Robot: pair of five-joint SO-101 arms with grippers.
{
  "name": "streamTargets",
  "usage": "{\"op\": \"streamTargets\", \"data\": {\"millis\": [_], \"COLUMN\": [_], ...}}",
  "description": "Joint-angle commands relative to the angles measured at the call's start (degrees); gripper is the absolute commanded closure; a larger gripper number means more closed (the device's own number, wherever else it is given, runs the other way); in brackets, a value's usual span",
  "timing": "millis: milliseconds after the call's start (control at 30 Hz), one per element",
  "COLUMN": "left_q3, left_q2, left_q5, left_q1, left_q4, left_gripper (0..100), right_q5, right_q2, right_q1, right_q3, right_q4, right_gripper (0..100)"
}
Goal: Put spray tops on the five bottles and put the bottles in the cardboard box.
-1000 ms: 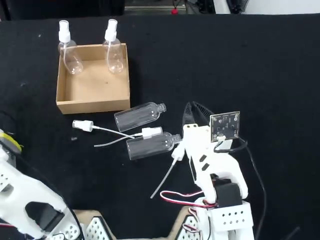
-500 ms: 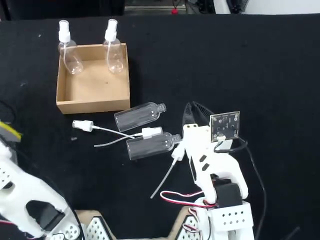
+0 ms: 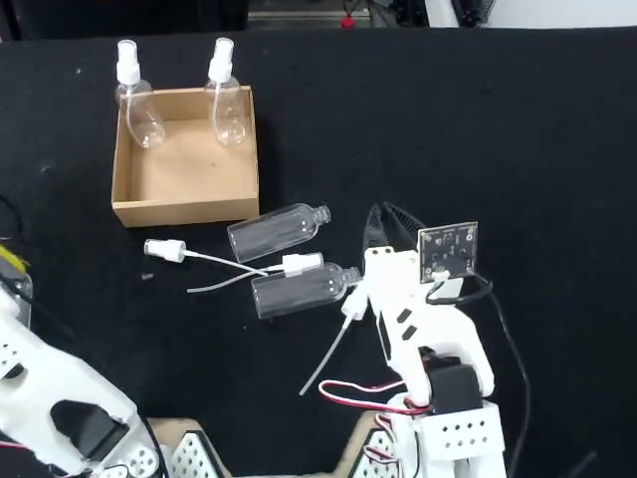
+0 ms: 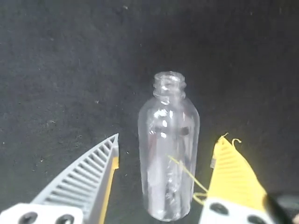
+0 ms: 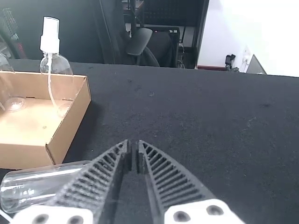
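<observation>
Five bottles counted. The first capped bottle point(image 3: 139, 112) and second capped bottle point(image 3: 228, 108) stand upright against the far wall of the cardboard box point(image 3: 185, 211), spray tops on. Two uncapped ones lie on the black table point(image 3: 478, 129) just in front of the box. These are the farther bottle point(image 3: 278, 231) and nearer bottle point(image 3: 303, 289), roughly parallel, necks toward the right arm point(image 3: 430, 344). The fifth bottle point(image 4: 168, 140) lies uncapped on the cloth between the spread fingers of the left gripper point(image 4: 169, 138), with gaps on both sides and nothing grasped. A thin yellow strand point(image 4: 184, 170) crosses its side. Its base sits low between the finger roots and is hard to make out.

Cut off or obscured:
- The left arm point(image 3: 45, 398) is clipped by the high view's corner, with a yellow sliver point(image 3: 8, 257) at the edge above it.
- The right gripper point(image 5: 133, 143) is clenched on nothing, tips almost meeting. From above, its dark fingers blur into the cloth.
- In the right wrist view one finger covers part of the farther bottle, and the box runs off the edge.

Loose parts:
- The first spray top point(image 3: 165, 250) lies in front of the box, its tube trailing toward the lying bottles.
- The second spray top point(image 3: 302, 263) lies between those two bottles; contact cannot be told.
- The third spray top point(image 3: 353, 305) sits right against the right arm's body, tube slanting toward the near edge.
</observation>
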Motion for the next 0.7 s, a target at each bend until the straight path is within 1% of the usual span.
{"op": "streamTargets", "data": {"millis": [0, 200, 367, 500, 667], "left_q3": [-2.9, -1.9, -1.3, 5.7, 10.8], "left_q2": [-0.6, -1.3, -2.4, -5.7, -13.3], "left_q5": [-8.4, -9.2, -7.6, -7.6, -8.4], "left_q1": [-0.5, -0.9, -4.6, -5.0, -4.5], "left_q4": [3.4, 3.9, 3.9, 3.9, 3.9], "left_gripper": [70, 70, 70, 70, 70], "right_q5": [0.5, 0.5, 0.5, 0.5, 0.5], "right_q2": [-0.7, -0.7, -0.7, -0.7, -0.7], "right_q1": [-0.6, -0.5, -0.6, -0.6, -0.5], "right_q3": [-0.6, -0.6, -0.6, -0.6, -0.5], "right_q4": [-1.9, -1.9, -1.9, -1.9, -1.9], "right_gripper": [97.3, 97.3, 97.3, 97.3, 97.3]}}
